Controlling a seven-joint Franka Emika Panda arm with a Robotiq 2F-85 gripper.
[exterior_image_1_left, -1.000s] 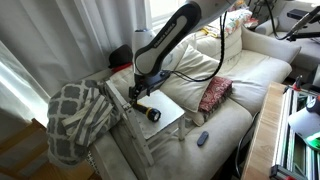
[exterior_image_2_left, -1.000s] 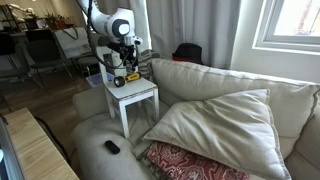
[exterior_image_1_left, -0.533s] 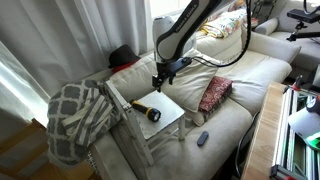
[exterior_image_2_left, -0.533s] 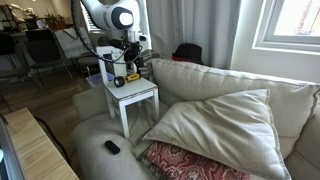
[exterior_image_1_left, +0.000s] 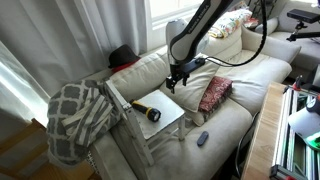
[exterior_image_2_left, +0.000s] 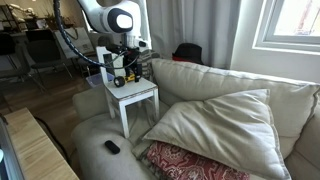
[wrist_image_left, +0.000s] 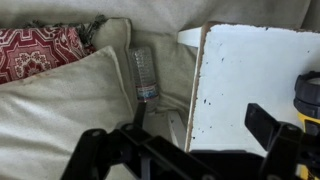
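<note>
My gripper hangs open and empty above the far edge of a small white chair that stands on the sofa. A black and yellow flashlight lies on the chair seat, apart from the gripper. In the wrist view the jaws are spread over the chair's edge, with the flashlight at the right border. A clear plastic bottle lies in the gap between the chair and a sofa cushion. In an exterior view the gripper is above the flashlight and the chair.
A red patterned pillow lies on the sofa seat, also in the wrist view. A dark remote lies near the sofa's front. A checked blanket drapes the armrest. A large beige cushion fills the seat.
The arm has moved level away from the flashlight towards the beige cushion. The flashlight stays on the chair.
</note>
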